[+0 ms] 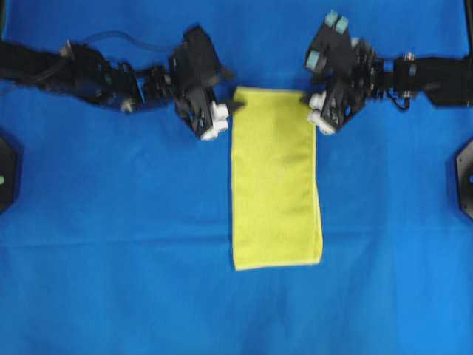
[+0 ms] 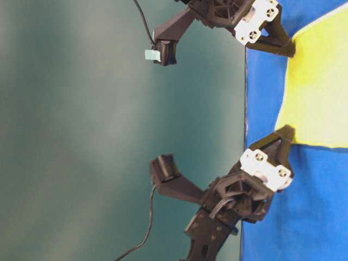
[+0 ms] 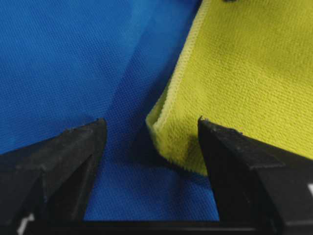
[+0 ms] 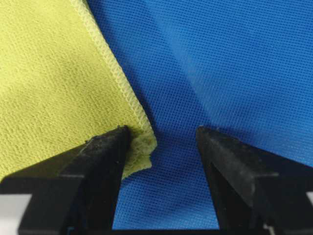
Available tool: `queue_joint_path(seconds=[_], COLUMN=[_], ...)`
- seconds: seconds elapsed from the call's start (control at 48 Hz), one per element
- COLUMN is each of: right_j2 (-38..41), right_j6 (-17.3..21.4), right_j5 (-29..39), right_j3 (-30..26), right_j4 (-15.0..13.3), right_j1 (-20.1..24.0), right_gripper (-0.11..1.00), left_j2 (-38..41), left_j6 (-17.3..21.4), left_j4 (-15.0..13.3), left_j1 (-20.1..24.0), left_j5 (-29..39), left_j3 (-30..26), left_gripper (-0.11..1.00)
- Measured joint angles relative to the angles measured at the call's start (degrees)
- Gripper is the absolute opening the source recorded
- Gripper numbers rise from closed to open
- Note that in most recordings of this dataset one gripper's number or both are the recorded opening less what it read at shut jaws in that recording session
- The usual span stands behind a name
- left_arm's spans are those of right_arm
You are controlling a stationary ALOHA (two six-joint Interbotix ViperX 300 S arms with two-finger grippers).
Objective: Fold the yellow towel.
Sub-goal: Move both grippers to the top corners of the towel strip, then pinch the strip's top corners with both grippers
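The yellow towel was laid flat on the blue cloth that covered the surface, folded into a long narrow rectangle running from the arms' side of the cloth toward the near edge of the overhead view. A doubled layer could be made out at both of its far corners in the wrist views.

The left hand was placed at the towel's far left corner. Its fingers were spread wide, and the corner of the towel was seen lying between them, closer to the right-hand finger, with the blue cloth bare under the other. Nothing was pinched by it.

The right hand was placed at the towel's far right corner. Its fingers were likewise spread wide; the hemmed corner of the towel was seen just beside the inner face of one finger, whether touching it could not be told, while the other finger stood over the blue cloth alone. The towel was not gripped.

In the table-level view, both hands were seen down at the towel's edge, the fingertips low against the cloth.
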Motion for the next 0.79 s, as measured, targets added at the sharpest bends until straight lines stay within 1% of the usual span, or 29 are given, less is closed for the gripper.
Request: queue_joint_path(seconds=[0.042,0.104,0.146,0.187,0.229,0.292,0.333,0.354,0.583,0.708,0.792], right_j2=[-0.09,0.0,-0.09,-0.09,0.0,0.0,0.0,0.0,-0.09,-0.79,-2.02], right_j6=[0.09,0.09,0.09,0.18,0.09,0.18,0.18,0.26,0.44,0.44,0.26], right_j5=[0.0,-0.09,-0.18,-0.35,-0.44,-0.26,-0.26,-0.18,0.35,2.99,5.36], right_j3=[0.0,0.0,-0.09,-0.09,-0.09,0.0,0.0,0.0,-0.09,-0.35,-0.53], right_j4=[0.0,0.0,0.0,0.0,0.09,0.09,0.0,0.09,0.09,0.09,0.0], right_j1=[0.0,0.0,0.09,0.35,0.62,1.05,1.14,1.05,1.05,0.62,-0.18], right_gripper=[0.6,0.57,0.53,0.44,0.31,0.13,0.05,0.04,0.04,0.04,0.04], left_j2=[0.62,1.05,1.32,1.49,1.58,1.58,1.58,1.58,1.58,1.32,0.44], left_j6=[0.0,-0.18,-0.09,0.0,0.26,0.79,0.97,0.97,1.41,2.11,3.78], left_j4=[0.0,0.0,0.09,0.0,0.09,0.09,0.09,0.09,0.18,0.18,0.18], left_j1=[0.0,-0.09,-0.18,-0.26,-0.35,-0.35,-0.35,-0.35,-0.26,0.09,0.7], left_j5=[0.26,0.53,0.7,0.88,0.7,0.7,0.79,0.88,1.23,1.58,2.9], left_j3=[-0.35,-0.79,-1.05,-1.32,-1.41,-1.49,-1.58,-1.58,-1.93,-2.46,-3.25], left_gripper=[0.61,0.46,0.35,0.25,0.14,0.03,0.02,0.02,0.02,0.02,0.02])
